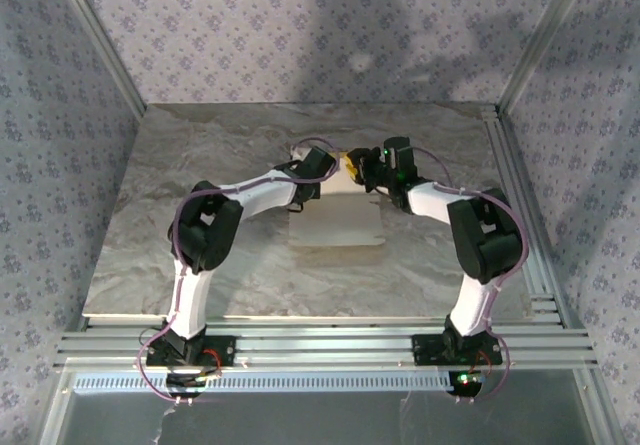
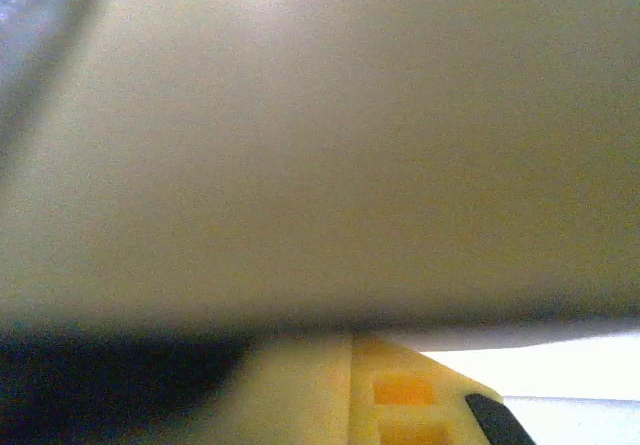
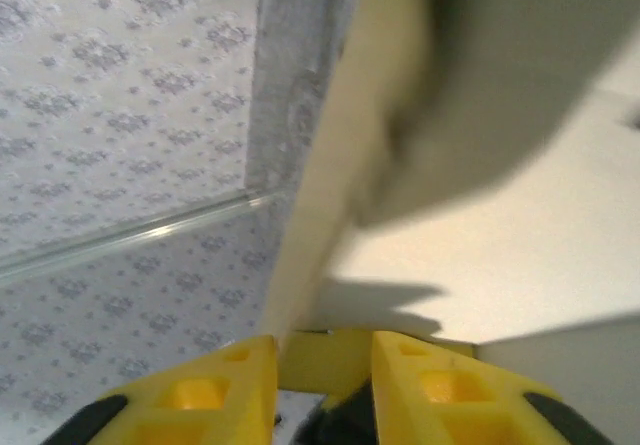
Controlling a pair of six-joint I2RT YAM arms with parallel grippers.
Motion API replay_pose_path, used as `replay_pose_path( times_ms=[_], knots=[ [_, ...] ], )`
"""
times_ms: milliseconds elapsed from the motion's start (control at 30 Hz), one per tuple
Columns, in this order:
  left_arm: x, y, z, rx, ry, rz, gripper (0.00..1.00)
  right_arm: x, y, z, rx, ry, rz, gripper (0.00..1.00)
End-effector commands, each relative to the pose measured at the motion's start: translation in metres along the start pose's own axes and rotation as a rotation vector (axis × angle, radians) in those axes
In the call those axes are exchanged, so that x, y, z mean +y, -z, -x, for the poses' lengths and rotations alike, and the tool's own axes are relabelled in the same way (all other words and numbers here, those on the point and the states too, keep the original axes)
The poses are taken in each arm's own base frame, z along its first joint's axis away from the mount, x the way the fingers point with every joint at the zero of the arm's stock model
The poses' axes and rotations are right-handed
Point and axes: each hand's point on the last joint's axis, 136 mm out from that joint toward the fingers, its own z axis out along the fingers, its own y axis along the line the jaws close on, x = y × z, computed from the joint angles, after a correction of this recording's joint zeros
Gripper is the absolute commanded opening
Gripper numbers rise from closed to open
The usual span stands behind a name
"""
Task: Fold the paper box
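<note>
The paper box stands partly folded mid-worktop, lid raised, cream face up. Both grippers work at its far edge, about equally near; that edge runs left to right. Left gripper: shut; whether it pinches card cannot be told. Right gripper: jaws narrowly parted, with no card between them yet. The right wrist view resolves this; the top view is too coarse.

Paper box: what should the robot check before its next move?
1. Paper box lies on the table: ok.
2. Right gripper open, with the paper box's edge between its fingers: not yet.
3. Left gripper shut: ok.
4. Left gripper really pinching the paper box: cannot tell.
5. Paper box fully folded: not ok, the lid is still open.
</note>
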Motion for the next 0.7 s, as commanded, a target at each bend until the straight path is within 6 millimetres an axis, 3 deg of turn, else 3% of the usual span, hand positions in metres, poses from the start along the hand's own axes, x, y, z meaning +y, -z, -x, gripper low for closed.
replay_pose_path(
  times_ms=[0,100,167,267,333,400,500,600,667],
  knots=[
    [0.038,0.001,-0.017,0.032,-0.074,0.118,0.0,0.013,0.035,-0.01,0.004,0.122,-0.069,0.45],
    [0.047,0.005,-0.017,-0.003,-0.075,0.141,0.0,0.03,0.075,-0.005,-0.054,0.194,-0.07,0.56],
    [0.05,0.011,-0.015,-0.045,-0.073,0.144,0.0,0.032,0.099,0.0,-0.092,0.206,-0.074,0.57],
    [0.054,0.023,-0.013,-0.098,-0.073,0.151,0.0,0.031,0.121,0.006,-0.108,0.258,-0.114,0.47],
    [0.056,0.033,-0.011,-0.134,-0.094,0.16,0.0,0.027,0.132,0.013,-0.11,0.39,-0.216,0.42],
    [0.058,0.04,-0.008,-0.144,-0.103,0.158,0.0,0.02,0.14,0.024,-0.11,0.5,-0.311,0.43],
    [0.062,0.051,-0.004,-0.186,-0.103,0.149,0.0,0.006,0.144,0.036,-0.063,0.475,-0.378,0.38],
    [0.062,0.06,-0.004,-0.233,-0.093,0.144,0.0,0.018,0.141,0.029,-0.051,0.373,-0.3,0.39],
    [0.059,0.067,-0.003,-0.275,-0.099,0.159,0.0,0.015,0.131,0.015,-0.033,0.273,-0.275,0.39]
  ],
)
